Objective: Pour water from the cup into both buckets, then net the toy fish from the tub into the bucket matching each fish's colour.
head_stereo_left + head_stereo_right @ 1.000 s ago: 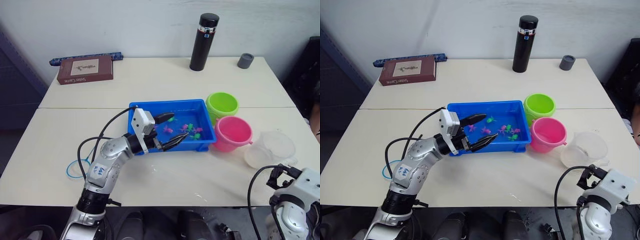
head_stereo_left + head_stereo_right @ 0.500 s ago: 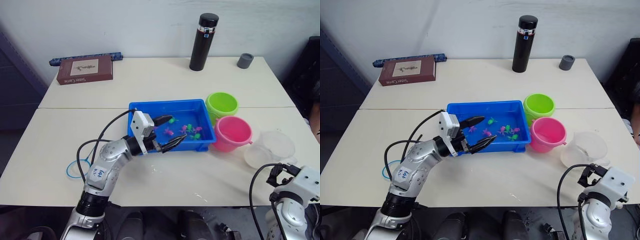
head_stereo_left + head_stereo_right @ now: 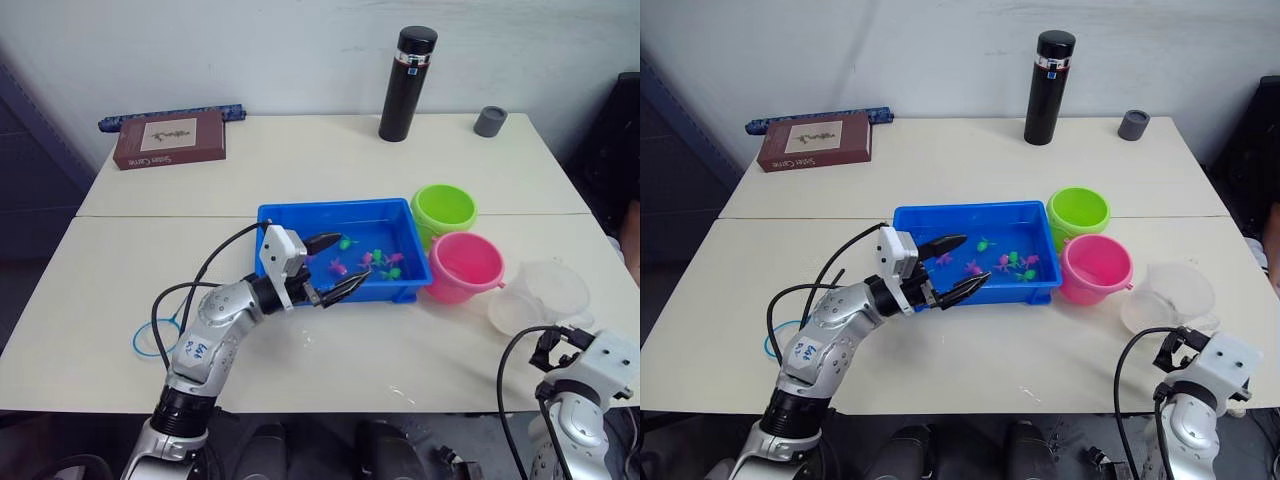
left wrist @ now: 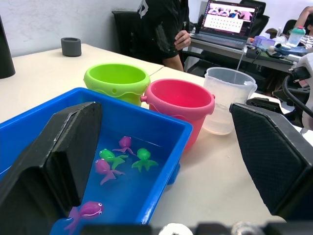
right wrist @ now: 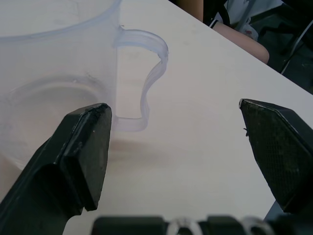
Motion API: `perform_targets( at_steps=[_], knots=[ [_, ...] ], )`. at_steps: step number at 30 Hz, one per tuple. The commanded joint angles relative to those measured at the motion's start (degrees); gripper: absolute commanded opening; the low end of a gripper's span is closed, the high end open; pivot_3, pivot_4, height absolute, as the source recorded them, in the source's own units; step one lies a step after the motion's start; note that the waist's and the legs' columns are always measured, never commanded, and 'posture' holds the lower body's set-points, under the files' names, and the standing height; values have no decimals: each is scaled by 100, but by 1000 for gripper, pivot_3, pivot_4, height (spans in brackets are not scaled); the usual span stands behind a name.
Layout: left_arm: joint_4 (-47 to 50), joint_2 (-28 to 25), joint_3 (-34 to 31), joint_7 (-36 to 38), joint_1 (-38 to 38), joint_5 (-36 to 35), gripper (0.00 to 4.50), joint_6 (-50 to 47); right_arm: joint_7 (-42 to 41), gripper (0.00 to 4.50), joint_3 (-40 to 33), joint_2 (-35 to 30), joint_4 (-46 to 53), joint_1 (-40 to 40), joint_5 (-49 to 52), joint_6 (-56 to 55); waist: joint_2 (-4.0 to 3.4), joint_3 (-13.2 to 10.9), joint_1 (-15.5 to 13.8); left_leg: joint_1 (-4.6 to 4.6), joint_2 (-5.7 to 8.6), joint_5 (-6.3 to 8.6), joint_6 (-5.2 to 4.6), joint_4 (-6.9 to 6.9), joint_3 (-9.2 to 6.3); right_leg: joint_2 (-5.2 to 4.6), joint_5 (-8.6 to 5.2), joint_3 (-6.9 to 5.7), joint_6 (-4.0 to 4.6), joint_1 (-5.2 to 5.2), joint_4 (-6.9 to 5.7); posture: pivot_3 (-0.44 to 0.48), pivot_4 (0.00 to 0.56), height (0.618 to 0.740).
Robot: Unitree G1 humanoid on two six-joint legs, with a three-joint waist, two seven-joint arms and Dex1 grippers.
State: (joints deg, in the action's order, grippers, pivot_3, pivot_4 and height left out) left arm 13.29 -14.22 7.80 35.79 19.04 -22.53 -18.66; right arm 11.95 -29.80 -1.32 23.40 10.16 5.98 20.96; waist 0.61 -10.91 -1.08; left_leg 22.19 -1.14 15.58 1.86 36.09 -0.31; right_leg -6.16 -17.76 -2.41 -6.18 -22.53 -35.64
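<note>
Tub (image 3: 290,217) sits mid-frame holding toy fish (image 4: 143,158), the left gripper (image 3: 334,266) spread wide and empty over its near-left corner. Right gripper (image 5: 176,142), also wide, faces the cup (image 3: 545,296) at lower right; the book's (image 3: 170,138) cover writing is barely readable.

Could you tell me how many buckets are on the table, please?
2: the lime green bucket beside the blue tub's right end, and the pink bucket just in front of it, next to the clear cup.
</note>
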Motion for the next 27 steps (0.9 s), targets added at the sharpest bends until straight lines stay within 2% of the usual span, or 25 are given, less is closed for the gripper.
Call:
perform_targets(
  at_steps=[1, 10, 21, 27],
  knots=[
    [313, -20, -74, -26, -58, -6, 4500, 94, -30, 4436, -232, -229, -61, -109, 96, -188, 0, 0, 4, 0, 0, 0, 0, 0, 0, 0, 0, 0, 0, 0, 0, 0, 150, 740],
    [377, -41, -79, -23, -160, -1, 4500, 97, -76, 4436, -415, -464, -247, -242, 292, -262, 0, 0, 1, 0, 0, 0, 0, 0, 1, 0, 1, 2, -1, 0, -1, 0, 150, 740],
    [380, -33, -56, -14, -156, 4, 4500, 68, -326, 4436, -467, -293, -194, -307, 1230, -83, 0, 0, 22, -1, 0, 0, 0, 0, 2, 1, 1, 5, -2, 0, -1, 0, 150, 740],
    [377, -18, -45, -27, -138, 11, 4500, 59, -261, 4436, -585, -466, -308, -336, 1342, -92, -1, 0, 21, 0, 0, 0, 0, 0, 3, 1, 1, 5, -2, 0, 0, 0, 150, 740]
  ],
)
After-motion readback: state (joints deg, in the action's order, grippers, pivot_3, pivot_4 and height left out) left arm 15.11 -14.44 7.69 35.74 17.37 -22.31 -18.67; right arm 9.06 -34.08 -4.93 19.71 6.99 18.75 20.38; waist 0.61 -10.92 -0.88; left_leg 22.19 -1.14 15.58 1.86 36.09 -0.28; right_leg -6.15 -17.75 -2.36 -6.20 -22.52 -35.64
